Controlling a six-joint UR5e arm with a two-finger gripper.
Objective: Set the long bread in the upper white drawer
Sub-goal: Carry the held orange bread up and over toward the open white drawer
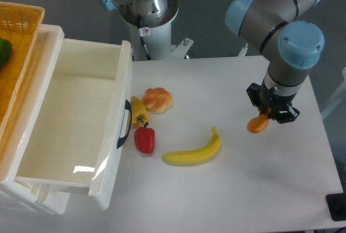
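One arm worked the scene; its end effector (263, 118), right of centre in the frame, was clamped on the long bread (257, 124), which showed only as a small orange blob end-on, apparently lifted off the table (238, 190). Upper white drawer (75, 119) stood pulled open at the left, its inside bare as far as could be seen. Between them lay a banana (193, 151), red pepper (144, 139), yellow pepper (138, 111) and knotted bun (157, 99). Judgement: carry leftward high enough to pass over these and the drawer's front panel, turn the stick along the drawer's long side, lower well inside before letting go.
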